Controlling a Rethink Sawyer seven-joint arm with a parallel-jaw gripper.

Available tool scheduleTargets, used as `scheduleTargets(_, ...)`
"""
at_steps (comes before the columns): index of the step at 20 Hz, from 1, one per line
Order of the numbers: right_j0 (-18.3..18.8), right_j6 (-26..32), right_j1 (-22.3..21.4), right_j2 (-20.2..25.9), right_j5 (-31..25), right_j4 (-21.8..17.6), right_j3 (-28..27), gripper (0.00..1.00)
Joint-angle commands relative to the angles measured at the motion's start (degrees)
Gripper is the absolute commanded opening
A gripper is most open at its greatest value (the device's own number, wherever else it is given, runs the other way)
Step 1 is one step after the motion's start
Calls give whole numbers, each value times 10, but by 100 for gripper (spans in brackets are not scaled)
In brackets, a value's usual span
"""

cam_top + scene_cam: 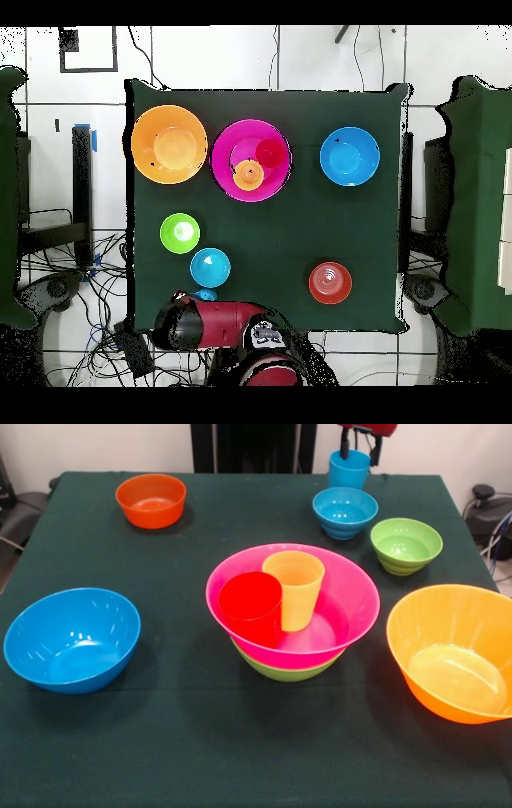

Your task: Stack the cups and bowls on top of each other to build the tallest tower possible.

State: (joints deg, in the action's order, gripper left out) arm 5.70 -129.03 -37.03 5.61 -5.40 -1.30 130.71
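Now, look from your gripper (358, 450) outward. It sits at the table's (184, 744) far edge in the front view, with one dark finger dipped inside the light blue cup (349, 469) and another outside its wall; you cannot tell whether they press the rim.

The yellow-orange bowl (452, 652) lies farthest toward the camera on the gripper's side of the table. The pink bowl (293, 604) sits well in front of the gripper, nested on a green bowl (284, 668), with the red cup (251, 609) and yellow cup (294, 590) upright inside it, touching. The medium blue bowl (71, 638) rests well away across the table. The small orange bowl (150, 500) stands off to the side along the far edge. The small green bowl (406, 545) sits near, and the small blue bowl (345, 512) is just before the cup.
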Motion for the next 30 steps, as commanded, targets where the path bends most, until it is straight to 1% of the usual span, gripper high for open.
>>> scheduleTargets(1,6,-61,38,56,8,5,-11,100)
scheduleTargets(7,9,-61,33,63,2,6,-9,100)
scheduleTargets(11,11,-62,21,73,-10,10,-3,100)
scheduleTargets(17,23,-52,4,80,-36,10,-3,100)
scheduleTargets(19,26,-50,4,79,-34,7,-4,100)
scheduleTargets(24,25,-48,15,76,-26,5,-17,100)
scheduleTargets(27,18,-47,26,61,-19,2,-28,100)
scheduleTargets(30,19,-45,40,58,-5,-4,-32,100)
